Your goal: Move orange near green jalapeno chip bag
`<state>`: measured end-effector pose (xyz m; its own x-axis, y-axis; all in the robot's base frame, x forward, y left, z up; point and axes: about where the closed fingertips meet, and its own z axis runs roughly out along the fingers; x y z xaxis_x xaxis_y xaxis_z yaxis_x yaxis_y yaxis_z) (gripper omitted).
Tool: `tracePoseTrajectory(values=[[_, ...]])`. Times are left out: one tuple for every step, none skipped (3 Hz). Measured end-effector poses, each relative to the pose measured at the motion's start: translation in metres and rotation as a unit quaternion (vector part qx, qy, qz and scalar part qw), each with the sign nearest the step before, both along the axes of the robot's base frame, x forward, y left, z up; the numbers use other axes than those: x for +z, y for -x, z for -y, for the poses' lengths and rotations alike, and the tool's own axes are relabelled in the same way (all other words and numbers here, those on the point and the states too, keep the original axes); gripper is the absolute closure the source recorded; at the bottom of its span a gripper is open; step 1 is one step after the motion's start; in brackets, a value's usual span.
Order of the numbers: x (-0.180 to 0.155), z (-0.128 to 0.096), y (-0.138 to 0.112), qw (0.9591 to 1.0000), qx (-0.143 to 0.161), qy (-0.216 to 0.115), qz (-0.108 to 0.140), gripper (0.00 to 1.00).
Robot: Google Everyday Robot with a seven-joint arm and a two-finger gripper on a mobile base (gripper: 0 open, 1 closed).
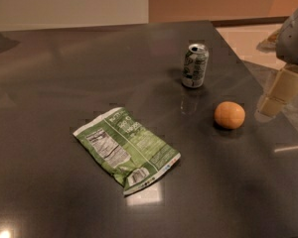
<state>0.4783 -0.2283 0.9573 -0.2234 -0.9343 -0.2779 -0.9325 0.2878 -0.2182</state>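
The gripper (pixel 274 102) hangs at the right-hand edge of the dark table (pixel 49 73), well above its top; whether it is released or clenched I cannot tell; the orange (pixel 229 115) rests on the table near the gripper, just inward of it and apart from it; the silver-green can (pixel 194 65) stands upright farther off, up and beyond the orange; the green jalapeno chip bag (pixel 126 149) lies flat, label panel up, well apart from the gripper, on the orange's far side.
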Motion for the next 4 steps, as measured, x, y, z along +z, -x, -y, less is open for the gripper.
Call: tracePoseTrajectory(values=[[-0.022, -0.002, -0.015, 0.9996, 0.007, -0.025, -0.015, 0.00], [-0.048, -0.008, -0.023, 0.9984, 0.017, -0.042, -0.034, 0.00], [-0.072, -0.012, -0.024, 0.9969, 0.023, -0.050, -0.055, 0.00], [-0.092, -0.011, -0.023, 0.9954, 0.025, -0.055, -0.074, 0.00]])
